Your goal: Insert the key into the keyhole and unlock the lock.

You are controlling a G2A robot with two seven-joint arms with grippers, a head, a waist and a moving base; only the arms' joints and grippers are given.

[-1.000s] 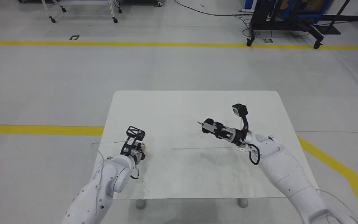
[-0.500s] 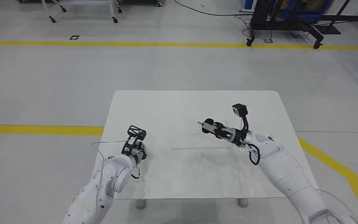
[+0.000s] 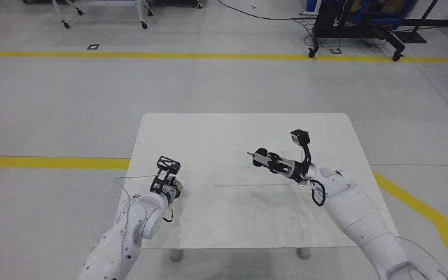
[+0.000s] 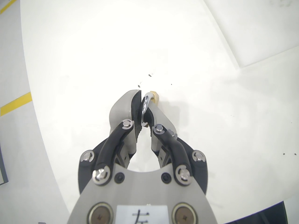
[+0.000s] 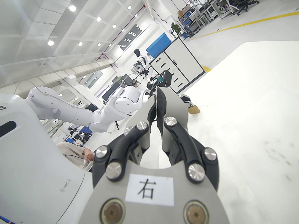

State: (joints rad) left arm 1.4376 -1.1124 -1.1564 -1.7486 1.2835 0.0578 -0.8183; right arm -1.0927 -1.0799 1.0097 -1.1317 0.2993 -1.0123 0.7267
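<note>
Lock point(image 4: 154, 97): brass body w/ shiny metal shackle point(image 4: 144, 109).

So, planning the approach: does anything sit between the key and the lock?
Nothing visible does: only bare table lies between the key in the right tool and the lock held by the left tool.

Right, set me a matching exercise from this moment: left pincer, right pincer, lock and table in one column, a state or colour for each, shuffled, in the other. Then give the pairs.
Things:
1. left pincer
2. right pincer
3. lock
4. table

States and colours:
A. white, with rounded corners
B. shut on the key, over the table's middle
C. brass body, silver shackle
D. shut on the shackle, over the table's left part

Pairs: 1-D, 2-B, 3-C, 4-A.
</note>
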